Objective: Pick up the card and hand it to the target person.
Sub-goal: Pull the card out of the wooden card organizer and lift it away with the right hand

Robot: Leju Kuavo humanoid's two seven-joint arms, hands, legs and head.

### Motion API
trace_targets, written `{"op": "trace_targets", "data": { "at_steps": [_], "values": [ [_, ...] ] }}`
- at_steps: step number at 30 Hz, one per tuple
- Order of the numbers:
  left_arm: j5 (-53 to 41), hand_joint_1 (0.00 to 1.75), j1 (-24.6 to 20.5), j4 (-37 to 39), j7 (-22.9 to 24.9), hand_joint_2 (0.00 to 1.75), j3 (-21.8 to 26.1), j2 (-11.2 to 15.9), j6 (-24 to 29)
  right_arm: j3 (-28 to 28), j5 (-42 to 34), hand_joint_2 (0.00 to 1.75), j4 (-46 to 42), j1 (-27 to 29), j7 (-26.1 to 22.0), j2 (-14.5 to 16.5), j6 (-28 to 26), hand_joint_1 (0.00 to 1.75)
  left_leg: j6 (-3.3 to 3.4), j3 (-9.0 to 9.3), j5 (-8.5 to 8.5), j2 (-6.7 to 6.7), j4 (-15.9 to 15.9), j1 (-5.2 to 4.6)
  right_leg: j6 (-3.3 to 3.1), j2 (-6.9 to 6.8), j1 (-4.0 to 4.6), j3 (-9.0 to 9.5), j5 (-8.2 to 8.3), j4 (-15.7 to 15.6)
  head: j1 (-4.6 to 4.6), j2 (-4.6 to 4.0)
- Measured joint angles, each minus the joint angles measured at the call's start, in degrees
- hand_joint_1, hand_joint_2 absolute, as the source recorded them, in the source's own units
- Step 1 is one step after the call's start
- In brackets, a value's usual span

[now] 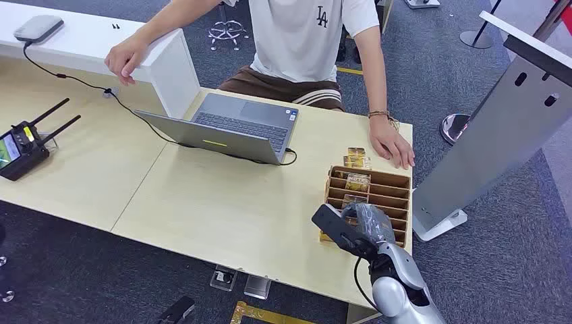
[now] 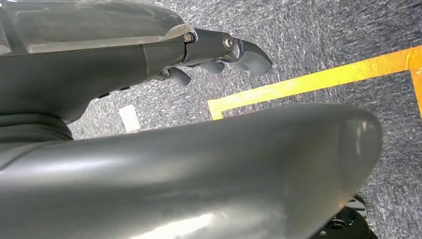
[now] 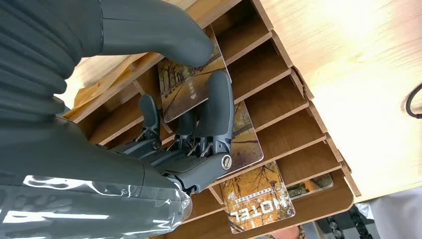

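Right robot hand (image 3: 189,124): open around card (image 3: 191,82) | card: in wooden rack (image 3: 293,94) slot

A hotel-style reception desk (image 1: 222,202): open laptop (image 1: 229,128), wooden card rack (image 1: 378,196) (cards marked HOTEL), grey carpet (image 1: 432,74), a queue-barrier post base (image 1: 455,127) nearby.

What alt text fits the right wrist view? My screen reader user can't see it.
The robot's right hand reaches with open thumb and fingers for a card in a slotted wooden card rack on a pale desk. Further cards stand in other slots, one reading HOTEL.
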Motion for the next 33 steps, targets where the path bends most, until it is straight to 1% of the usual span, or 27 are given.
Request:
{"op": "trace_targets", "data": {
  "at_steps": [3, 9, 14, 25, 29, 33],
  "values": [
    [0.0, 0.00, 0.0, 0.0, 0.1, 0.00, 0.0, 0.0, 0.0, 0.0, 0.0, 1.75, 0.0, 0.0, 0.0, 0.0, 0.0, 1.13, 0.00, 0.00, 0.00, 0.00, 0.0, 0.00, 0.00, 0.00, 0.00, 0.00, 0.00, 0.0, 0.00, 0.00],
    [0.0, 0.00, -0.1, 0.0, 0.3, 0.00, 0.0, 0.0, 0.0, 0.0, 0.0, 1.75, 0.3, -0.1, -0.2, 0.0, -0.1, 1.38, 0.00, 0.00, 0.00, 0.00, 0.0, 0.00, 0.00, 0.00, 0.00, 0.00, 0.00, 0.0, 0.00, 0.00],
    [0.0, 0.00, -0.2, 0.0, 0.4, 0.00, 0.0, 0.0, 0.0, 0.0, 0.0, 1.75, 0.6, -0.1, -0.4, 0.1, -0.1, 1.47, 0.00, -0.01, 0.00, 0.00, 0.0, 0.00, 0.00, 0.00, 0.00, 0.00, 0.00, 0.0, 0.00, 0.00],
    [0.0, 0.00, -0.2, 0.0, 0.2, 0.00, 0.0, 0.0, 0.0, 0.0, 0.0, 1.75, 0.7, -0.1, -0.7, 0.1, -0.2, 1.55, 0.00, 0.00, 0.00, 0.00, 0.0, 0.00, 0.00, 0.00, 0.00, 0.01, 0.00, 0.0, 0.00, 0.00],
    [-0.1, 0.00, -0.2, 0.0, -0.5, 1.75, 0.0, 0.0, 0.0, 0.0, 0.0, 1.75, 0.7, -0.1, -1.0, 0.1, -0.2, 1.54, 0.00, 0.00, 0.00, 0.00, 0.0, 0.00, 0.00, 0.00, 0.00, 0.01, 0.00, 0.0, 0.00, 0.00],
    [-0.6, 0.00, -0.2, 0.0, -0.9, 1.75, -0.1, 0.1, 0.2, 0.0, 0.0, 1.75, 0.7, -0.1, -1.2, 0.1, -0.2, 1.54, 0.00, 0.00, 0.00, 0.00, 0.0, 0.00, 0.00, 0.00, 0.00, 0.01, 0.00, 0.0, 0.00, 0.00]
  ]
}}
